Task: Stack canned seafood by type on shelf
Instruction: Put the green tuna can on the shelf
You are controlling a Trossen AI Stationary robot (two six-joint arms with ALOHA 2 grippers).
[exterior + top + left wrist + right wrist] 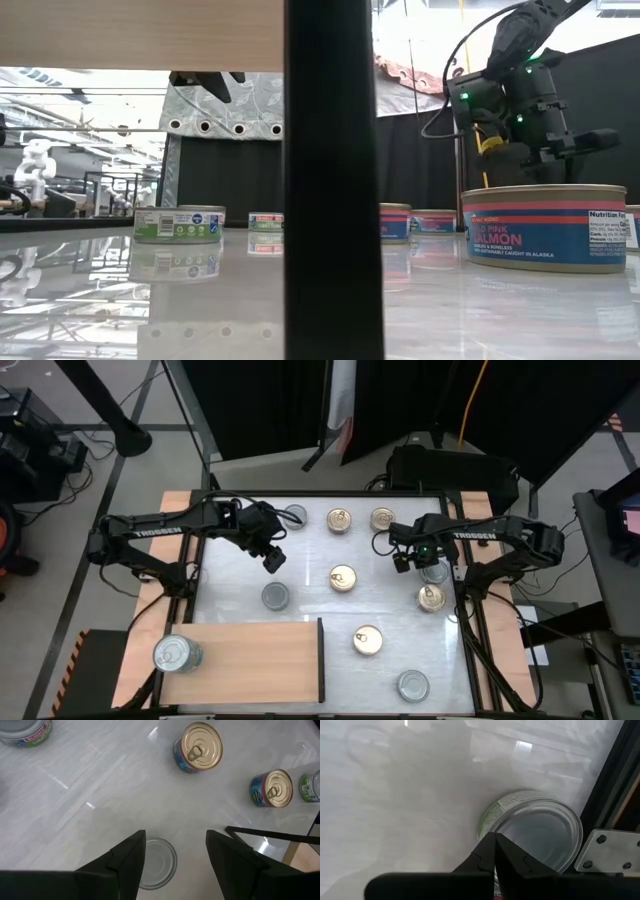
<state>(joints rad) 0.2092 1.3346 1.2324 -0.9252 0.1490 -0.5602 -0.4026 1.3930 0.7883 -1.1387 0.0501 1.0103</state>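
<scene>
On the shelf (250,660) sits one silver tin (175,654) — left gripper (273,560) spread above another silver-lidded tin (275,596), right gripper (403,561) pinched together, empty.

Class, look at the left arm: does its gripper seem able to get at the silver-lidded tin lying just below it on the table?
Probably yes. The left gripper is open and hangs above the silver-lidded tin, which lies apart from the other tins. Nothing stands between them, so a straight descent looks free.

Bright overhead light glares off the glossy white tabletop (100,795) ahead of the left gripper (175,865); its fingers look sharp.
</scene>
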